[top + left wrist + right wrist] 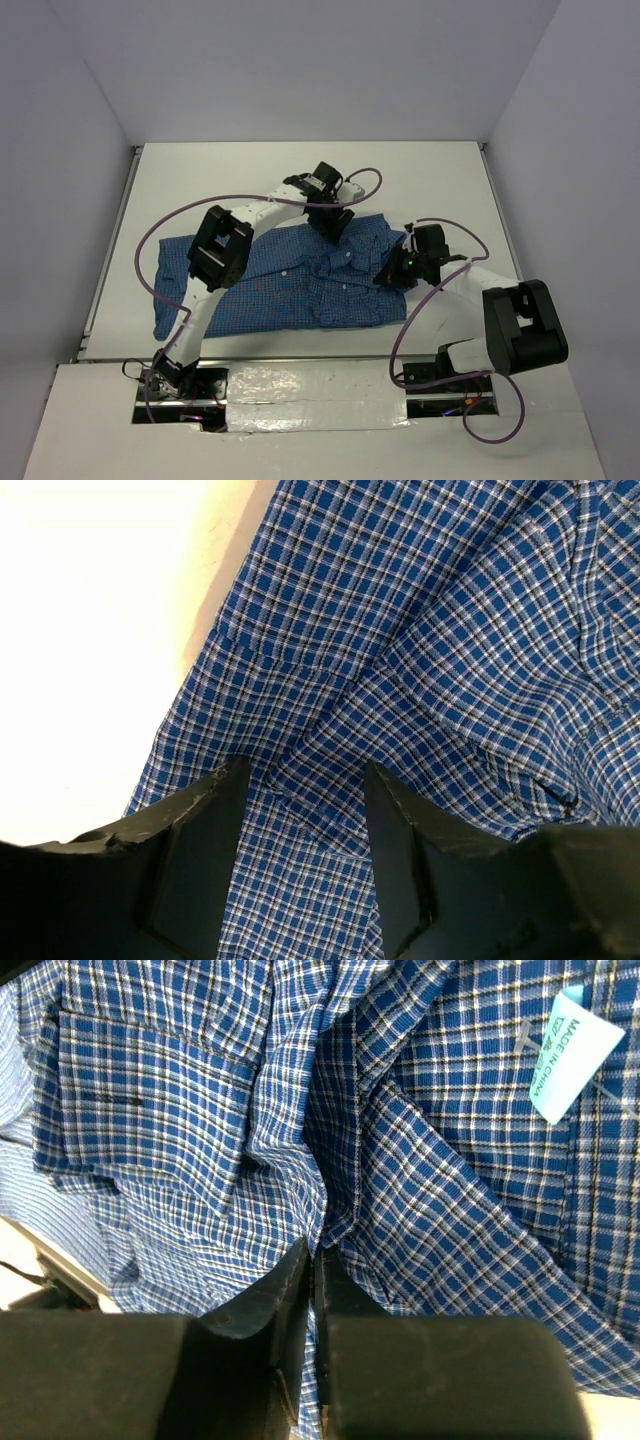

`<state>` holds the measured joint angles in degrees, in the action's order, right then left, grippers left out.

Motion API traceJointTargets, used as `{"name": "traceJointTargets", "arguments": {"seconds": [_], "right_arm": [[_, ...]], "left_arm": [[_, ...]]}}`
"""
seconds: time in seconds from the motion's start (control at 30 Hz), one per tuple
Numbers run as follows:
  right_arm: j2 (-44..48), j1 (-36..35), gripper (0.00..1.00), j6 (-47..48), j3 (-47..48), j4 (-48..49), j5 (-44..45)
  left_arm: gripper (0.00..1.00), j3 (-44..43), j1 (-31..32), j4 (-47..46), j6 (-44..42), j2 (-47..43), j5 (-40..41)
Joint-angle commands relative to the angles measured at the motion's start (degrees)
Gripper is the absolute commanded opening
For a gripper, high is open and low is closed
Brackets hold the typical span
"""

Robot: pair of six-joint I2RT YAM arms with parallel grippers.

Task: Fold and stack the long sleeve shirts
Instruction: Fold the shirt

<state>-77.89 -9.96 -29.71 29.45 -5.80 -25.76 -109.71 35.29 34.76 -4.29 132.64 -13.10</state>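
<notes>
White table (300, 170): blue checked shirt (280, 285) laid across centre, long axis left to right. Left gripper (333, 222) spread over far edge; right gripper (312, 1260) pressed together on fold at right end.

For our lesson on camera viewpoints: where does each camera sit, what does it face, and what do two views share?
Top external: above, behind the robot, looking down at table, shirt, left arm, right arm.
Left wrist: on left arm, facing shirt's edge; open left claw shows.
Right wrist: on right arm, facing shirt and label; right claw pinches a fold.
Shared: the shirt.
</notes>
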Motion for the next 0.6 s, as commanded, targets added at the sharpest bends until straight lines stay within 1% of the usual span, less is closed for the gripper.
{"name": "traceJointTargets", "arguments": {"seconds": [0.0,0.03,0.07,0.1,0.17,0.2,0.23,0.27,0.3,0.33,0.37,0.4,0.43,0.47,0.5,0.53,0.57], "right_arm": [[0.37,0.46,0.21,1.15,-0.27,-0.26,0.27],[-0.15,0.46,0.27,2.02,0.51,-1.13,0.36],[-0.25,0.38,0.36,2.46,0.95,-2.01,0.79],[0.01,0.46,0.39,2.90,1.57,-4.19,1.23],[2.29,0.55,0.47,3.69,3.32,-6.49,2.98],[3.61,0.55,0.49,3.87,4.20,-9.29,3.86],[6.32,0.55,0.50,3.87,5.69,-10.97,5.00],[7.82,0.55,0.51,3.61,6.40,-12.46,8.06],[9.58,0.64,0.51,3.44,7.10,-15.35,9.75],[12.99,0.81,0.52,3.17,8.07,-16.77,11.33],[14.76,0.90,0.52,2.56,8.34,-18.70,13.78],[18.26,1.08,0.53,2.12,8.25,-19.33,14.41],[20.12,1.25,0.54,1.59,7.82,-19.59,14.59],[21.62,1.52,0.55,0.98,7.12,-19.68,14.42],[24.33,1.69,0.56,-0.68,5.11,-19.42,13.55],[25.32,1.78,0.55,-1.74,4.04,-19.51,13.28],[26.02,1.87,0.55,-2.62,2.99,-19.60,13.19]], "left_arm": [[0.63,-0.68,-0.31,-0.75,-0.54,-2.47,0.27],[0.64,-1.11,-0.22,-0.84,-0.71,-2.82,-0.16],[0.65,-1.38,-0.22,-0.84,-0.71,-3.87,-1.30],[0.66,-1.82,-0.22,-0.58,-0.71,-4.49,-1.83],[0.72,-4.27,-0.31,0.12,-0.98,-6.15,-2.71],[0.74,-5.41,-0.31,1.43,-1.50,-6.69,-3.24],[0.78,-8.04,-0.31,2.14,-2.03,-7.13,-3.24],[0.81,-9.19,-0.57,2.93,-2.38,-8.26,-3.07],[0.82,-9.90,-0.75,3.90,-3.43,-8.97,-2.46],[0.86,-10.52,-1.44,4.26,-3.96,-10.89,-2.19],[0.89,-10.26,-1.97,5.39,-5.18,-12.13,-2.28],[0.91,-9.65,-2.76,6.01,-5.55,-13.62,-2.54],[0.91,-5.99,-3.81,6.02,-5.72,-15.55,-3.24],[0.90,-2.47,-7.39,5.23,-5.55,-20.70,-4.46],[0.89,1.04,-10.04,4.18,-5.37,-23.71,-7.69],[0.88,7.52,-15.98,2.69,-4.94,-28.44,-8.94],[0.87,9.76,-19.17,3.03,-4.85,-29.79,-9.57]]}}
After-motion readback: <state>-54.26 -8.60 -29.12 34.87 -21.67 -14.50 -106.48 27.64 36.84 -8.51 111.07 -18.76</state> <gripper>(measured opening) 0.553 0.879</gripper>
